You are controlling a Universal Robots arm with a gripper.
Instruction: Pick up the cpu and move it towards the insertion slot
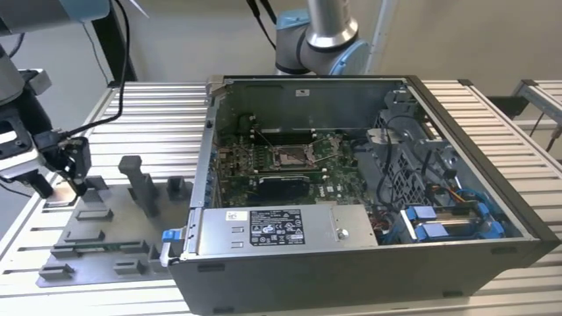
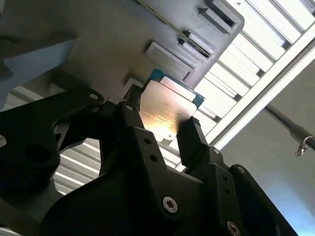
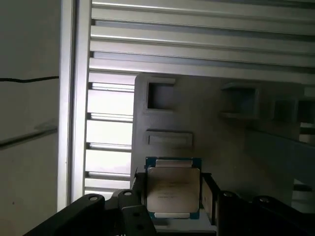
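Gripper (image 3: 173,183) pinches the cpu (image 3: 173,194) by opposite edges, at the exterior view's left of the insertion slot (image 1: 290,156); light, stiff, probably fragile, it suits edge holds.

Wall: a plain pale wall (image 1: 202,39) is seen behind the table.
Table: a worktop of ribbed aluminium slats (image 1: 149,105) is spread across the exterior view.
Second table: a similar slatted surface (image 1: 546,92) is set apart at the exterior view's right.
Post: a dark upright post (image 1: 112,39) is seen at the table's far edge.
Floor: the grey area (image 3: 29,123) past the table's edge is possibly floor.
Light: soft and even; the slats are washed to a bright glare (image 2: 275,29) in the second wrist view.
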